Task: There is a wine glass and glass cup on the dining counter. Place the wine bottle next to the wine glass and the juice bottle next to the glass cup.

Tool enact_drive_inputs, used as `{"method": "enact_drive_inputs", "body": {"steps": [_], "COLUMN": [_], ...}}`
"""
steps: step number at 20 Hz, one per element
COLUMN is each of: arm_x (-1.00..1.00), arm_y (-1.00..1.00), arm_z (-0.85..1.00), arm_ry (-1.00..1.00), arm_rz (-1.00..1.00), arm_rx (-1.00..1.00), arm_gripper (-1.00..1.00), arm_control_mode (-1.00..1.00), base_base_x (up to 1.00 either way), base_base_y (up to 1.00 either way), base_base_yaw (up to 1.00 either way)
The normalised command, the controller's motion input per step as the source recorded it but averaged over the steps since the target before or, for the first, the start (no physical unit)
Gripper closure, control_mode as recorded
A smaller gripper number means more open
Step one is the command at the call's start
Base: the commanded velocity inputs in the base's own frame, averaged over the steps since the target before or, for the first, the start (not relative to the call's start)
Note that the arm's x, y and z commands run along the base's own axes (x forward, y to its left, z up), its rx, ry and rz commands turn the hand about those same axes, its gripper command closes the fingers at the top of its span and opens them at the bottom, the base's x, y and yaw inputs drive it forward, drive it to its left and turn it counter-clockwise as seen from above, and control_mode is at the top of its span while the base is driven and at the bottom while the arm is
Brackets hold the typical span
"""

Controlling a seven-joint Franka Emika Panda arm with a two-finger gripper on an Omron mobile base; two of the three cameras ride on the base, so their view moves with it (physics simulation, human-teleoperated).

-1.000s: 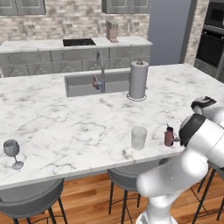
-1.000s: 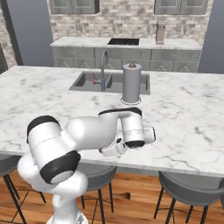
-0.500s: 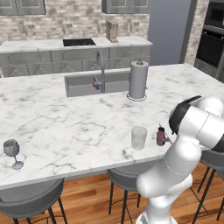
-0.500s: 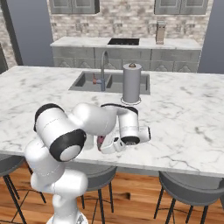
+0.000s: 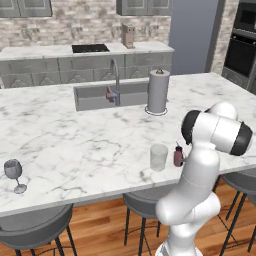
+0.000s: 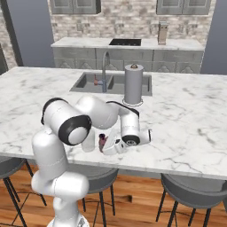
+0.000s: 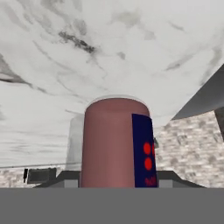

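1. The juice bottle [image 7: 114, 144] carries a dark blue label [image 7: 143, 151] down one side of its pinkish body, seen close in the hand view.
2. On that label stand two red round dots, one above the other, and below them small red marks that look like lettering; they are too blurred to read.
3. In both base views the juice bottle [image 5: 178, 155] is too small for its label to be made out.
4. No other text, brand, number or sign can be read in any view.
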Motion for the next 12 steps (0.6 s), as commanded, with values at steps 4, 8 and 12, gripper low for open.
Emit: {"method": "enact_drive_inputs", "body": {"steps": [4,8,12], "arm_x": [0.13,0.17,0.15], "arm_y": [0.03,0.02,0.0], "arm_z": [-0.05,0.0,-0.01], "arm_ry": [0.0,0.0,0.0], "arm_rz": [0.0,0.0,0.0], "arm_rx": [0.0,0.0,0.0], "arm_gripper": [1.0,-1.0,-1.0], "arm_control_mode": [-1.0,-1.0,-1.0], "base_base_x": [0.0,0.0,0.0], "base_base_y": [0.0,0.0,0.0], "base_base_yaw": [0.0,0.0,0.0]}}
